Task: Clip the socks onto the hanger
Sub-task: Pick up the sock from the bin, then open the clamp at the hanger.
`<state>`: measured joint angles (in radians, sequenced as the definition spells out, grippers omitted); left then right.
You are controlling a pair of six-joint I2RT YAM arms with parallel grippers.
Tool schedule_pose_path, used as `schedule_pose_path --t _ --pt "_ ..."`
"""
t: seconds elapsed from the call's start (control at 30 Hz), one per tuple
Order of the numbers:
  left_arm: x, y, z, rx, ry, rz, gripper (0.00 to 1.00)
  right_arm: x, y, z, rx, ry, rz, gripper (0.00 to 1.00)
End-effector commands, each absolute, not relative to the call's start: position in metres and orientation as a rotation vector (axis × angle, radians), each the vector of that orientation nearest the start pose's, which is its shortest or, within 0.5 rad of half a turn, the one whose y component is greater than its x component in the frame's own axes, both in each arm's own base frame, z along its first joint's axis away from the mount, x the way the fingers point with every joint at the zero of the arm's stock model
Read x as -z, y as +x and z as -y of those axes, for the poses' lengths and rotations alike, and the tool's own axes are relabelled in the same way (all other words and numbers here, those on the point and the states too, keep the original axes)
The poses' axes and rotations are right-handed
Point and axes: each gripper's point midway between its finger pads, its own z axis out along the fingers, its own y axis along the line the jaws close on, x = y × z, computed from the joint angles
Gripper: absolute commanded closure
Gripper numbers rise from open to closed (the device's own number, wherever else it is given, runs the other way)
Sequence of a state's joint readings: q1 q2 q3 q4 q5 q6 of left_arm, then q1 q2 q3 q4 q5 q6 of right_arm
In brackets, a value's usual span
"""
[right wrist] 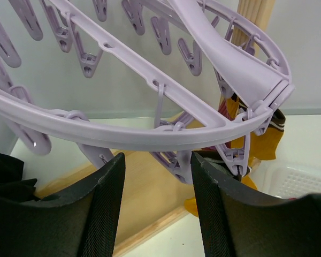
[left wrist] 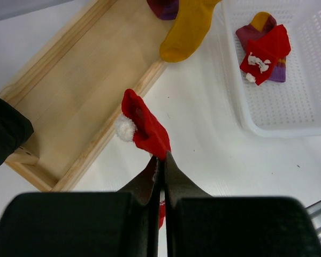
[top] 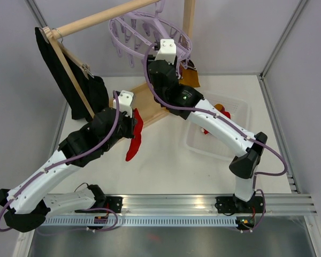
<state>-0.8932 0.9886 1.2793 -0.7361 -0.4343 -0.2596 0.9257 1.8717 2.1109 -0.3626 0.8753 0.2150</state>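
Your left gripper [left wrist: 162, 158] is pressed together on the cuff end of a red sock [left wrist: 144, 126] with a white pompom. The sock hangs from the fingertips above the white table [left wrist: 203, 155], just beside the edge of the wooden base [left wrist: 69, 96].

Your right gripper [right wrist: 156, 160] is raised to the hanger [right wrist: 123, 134], with its fingers spread and holding nothing. The lavender ring's rim crosses just above the gap, and a peg [right wrist: 174, 163] dangles between the two fingers.

At the ring's right side a mustard sock [right wrist: 268, 140] and a maroon sock [right wrist: 228, 110] hang under the pegs, though you cannot tell exactly how they are clipped.

Two more socks lie in the white basket [left wrist: 289, 120] — a red one with white bits [left wrist: 265, 53] on top of a purple-and-mustard one [left wrist: 257, 25].

A black garment [top: 69, 80] hangs at the far left.
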Motion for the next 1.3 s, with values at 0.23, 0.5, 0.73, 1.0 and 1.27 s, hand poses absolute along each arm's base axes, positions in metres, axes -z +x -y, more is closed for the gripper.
schedule_pose_path --t 0.23,0.5,0.73,1.0,1.27 --pt "-0.341 0.231 0.186 0.32 0.393 -1.913 0.98 -0.423 0.416 -0.319 -0.005 0.089 -1.628 0.41" --pt "-0.341 0.231 0.185 0.316 0.398 -1.912 0.98 -0.425 0.422 -0.316 0.068 0.101 -1.599 0.41" --pt "-0.343 0.232 0.186 0.311 0.402 -1.91 0.98 -0.425 0.427 -0.319 0.099 0.095 -1.589 0.4" --pt "-0.341 0.233 0.187 0.304 0.406 -1.917 0.98 -0.428 0.43 -0.317 0.138 0.093 -1.576 0.39" --pt "-0.341 0.233 0.188 0.309 0.41 -1.919 0.98 -0.428 0.431 -0.316 0.161 0.099 -1.571 0.4"
